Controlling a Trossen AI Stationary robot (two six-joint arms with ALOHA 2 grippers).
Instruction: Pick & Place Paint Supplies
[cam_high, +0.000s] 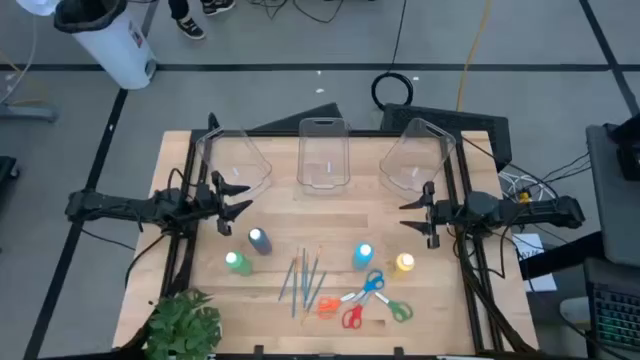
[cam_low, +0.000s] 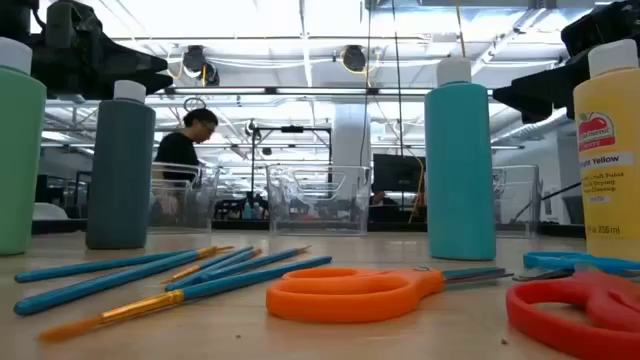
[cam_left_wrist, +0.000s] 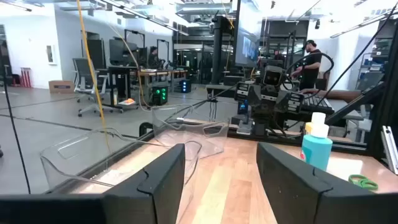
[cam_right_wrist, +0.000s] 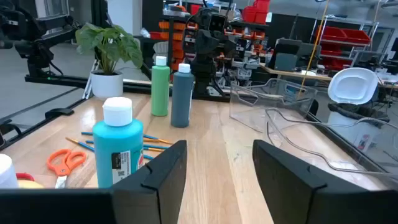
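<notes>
Two grippers hover empty above the table with their fingers parted. Left gripper (cam_high: 236, 196) has the grey-blue bottle (cam_high: 260, 240) and green bottle (cam_high: 237, 262) just beside it. Right gripper (cam_high: 413, 214) sits near the yellow bottle (cam_high: 405, 262) and blue bottle (cam_high: 363, 256). Brushes (cam_high: 304, 279) and scissors (cam_high: 365, 300) lie between the arms, farther off.

Four bottles (cam_high: 259, 240), four scissors (cam_high: 372, 285), three bins (cam_high: 322, 152).

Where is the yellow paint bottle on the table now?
In the high view, the yellow paint bottle stands on the table's right side, beside the blue paint bottle, below the right gripper.
</notes>
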